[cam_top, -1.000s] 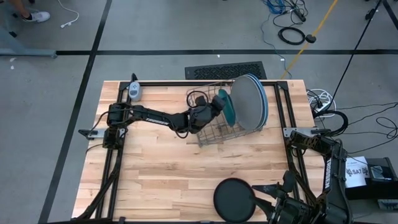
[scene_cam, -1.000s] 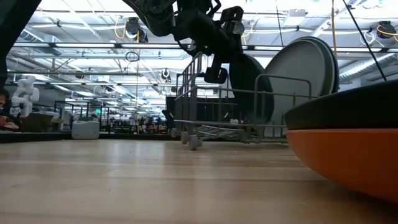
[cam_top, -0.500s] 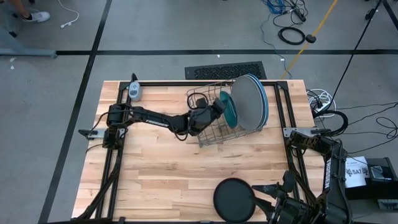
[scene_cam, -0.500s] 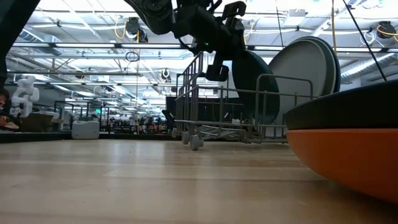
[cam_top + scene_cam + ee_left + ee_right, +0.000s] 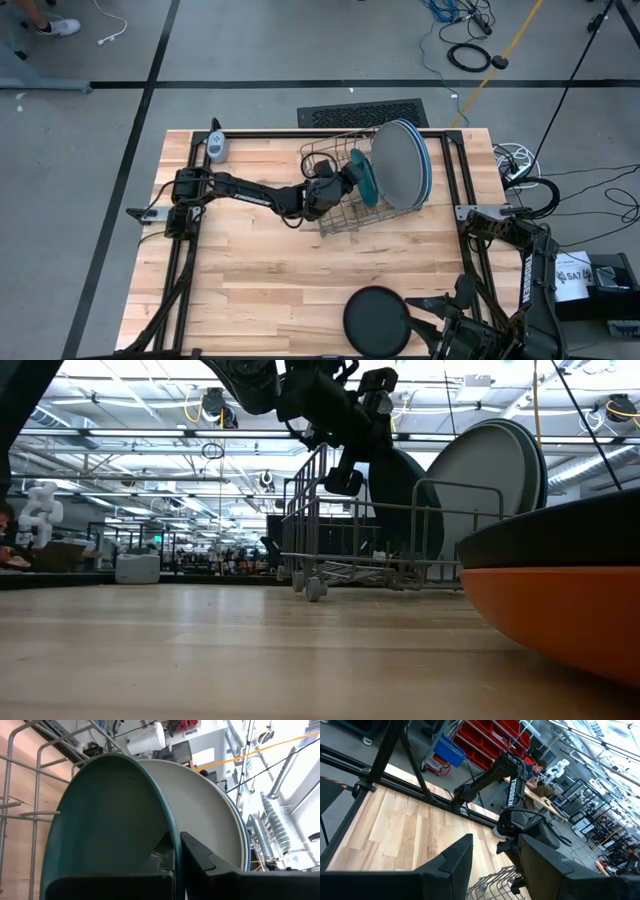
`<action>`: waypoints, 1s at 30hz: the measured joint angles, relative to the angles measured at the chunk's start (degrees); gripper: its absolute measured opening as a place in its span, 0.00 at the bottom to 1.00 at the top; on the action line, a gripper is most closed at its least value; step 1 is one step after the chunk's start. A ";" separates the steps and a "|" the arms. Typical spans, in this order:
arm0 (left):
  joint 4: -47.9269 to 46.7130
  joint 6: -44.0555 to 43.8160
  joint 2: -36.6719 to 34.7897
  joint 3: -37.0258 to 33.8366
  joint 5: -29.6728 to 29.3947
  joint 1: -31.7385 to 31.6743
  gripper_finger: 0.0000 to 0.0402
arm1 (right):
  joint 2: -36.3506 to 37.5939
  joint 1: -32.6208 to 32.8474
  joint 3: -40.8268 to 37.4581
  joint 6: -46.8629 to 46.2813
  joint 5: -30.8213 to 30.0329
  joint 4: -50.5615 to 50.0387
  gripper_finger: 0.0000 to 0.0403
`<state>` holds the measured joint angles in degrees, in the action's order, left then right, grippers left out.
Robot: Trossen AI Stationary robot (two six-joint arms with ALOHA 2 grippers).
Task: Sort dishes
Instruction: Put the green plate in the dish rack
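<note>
A grey wire dish rack [image 5: 340, 195] stands at the table's far middle. Two large pale blue plates [image 5: 405, 165] stand on edge in its right end. My left gripper [image 5: 345, 182] reaches into the rack, shut on a dark teal plate [image 5: 366, 177], which stands on edge beside the large plates; it also shows in the low view [image 5: 405, 495]. A black plate [image 5: 377, 320] lies on an orange plate [image 5: 560, 610] at the near edge. My right gripper [image 5: 495, 845] is open and empty just right of that stack. My left gripper pinches the teal plate's rim [image 5: 167, 827], one finger [image 5: 200, 862] on each face. The fingers come about level from the table's left, across the rim. The plate stands upright on edge inside the rack, next to the large pale plate [image 5: 210, 805].
A small white device [image 5: 216, 145] lies at the table's far left corner. Black frame rails run along both table sides. Bare wood lies between the rack and the near stack.
My left gripper has stayed shut on the teal plate in the rack and has shifted only slightly, tipping the plate a little and bringing it back upright.
</note>
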<state>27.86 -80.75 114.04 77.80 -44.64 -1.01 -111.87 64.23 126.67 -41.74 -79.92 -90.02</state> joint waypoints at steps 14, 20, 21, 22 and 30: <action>-1.59 0.09 0.00 0.00 0.73 -0.14 0.03 | 0.00 0.00 0.00 0.00 -0.90 0.00 0.38; -1.57 0.26 0.00 0.00 1.82 -0.23 0.09 | 0.00 0.00 0.00 0.00 -0.96 0.01 0.38; -1.55 0.26 0.00 0.00 2.24 -0.25 0.10 | 0.00 0.00 0.00 0.00 -0.96 0.00 0.38; -1.52 0.26 0.00 0.00 2.54 -0.25 0.12 | 0.00 0.00 0.00 0.00 -0.96 0.00 0.38; 0.89 0.22 0.00 0.00 4.52 -0.94 0.24 | 0.00 0.00 0.00 0.00 -1.01 0.00 0.38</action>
<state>28.75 -80.53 114.04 77.80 -40.12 -1.94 -111.87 64.23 126.67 -41.74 -80.93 -90.02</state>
